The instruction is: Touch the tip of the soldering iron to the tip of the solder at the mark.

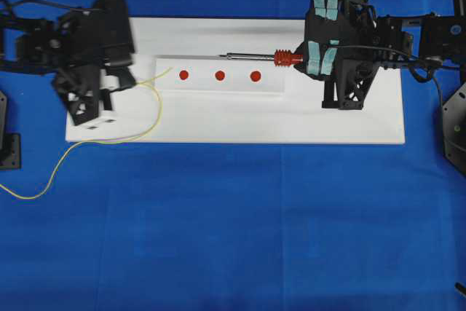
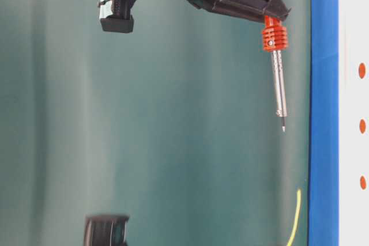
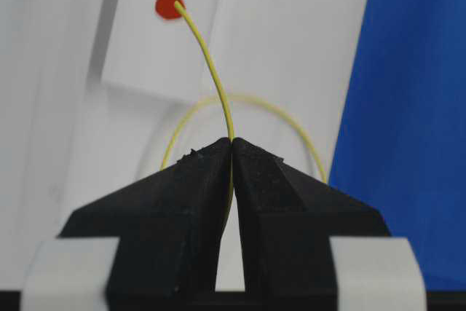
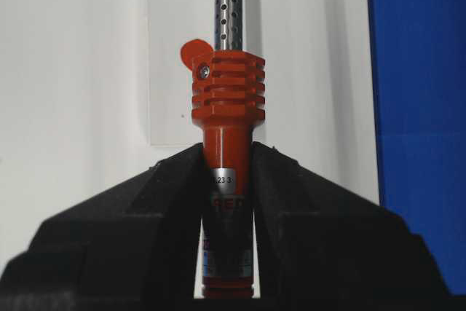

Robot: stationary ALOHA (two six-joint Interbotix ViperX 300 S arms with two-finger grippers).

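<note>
Two claws grip: my left gripper (image 3: 233, 143) pinches the thin yellow solder wire (image 3: 207, 63), my right gripper (image 4: 227, 162) clamps the red-handled, silver-shafted soldering iron (image 4: 227, 100). The springy wire may flick off the red round mark (image 3: 168, 6) if the iron nudges it.

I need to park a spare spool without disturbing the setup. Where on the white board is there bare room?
The white board is bare along its near edge, between the solder loop and the right hand. It is crowded around the red dots, under the soldering iron, and by the left hand.
</note>
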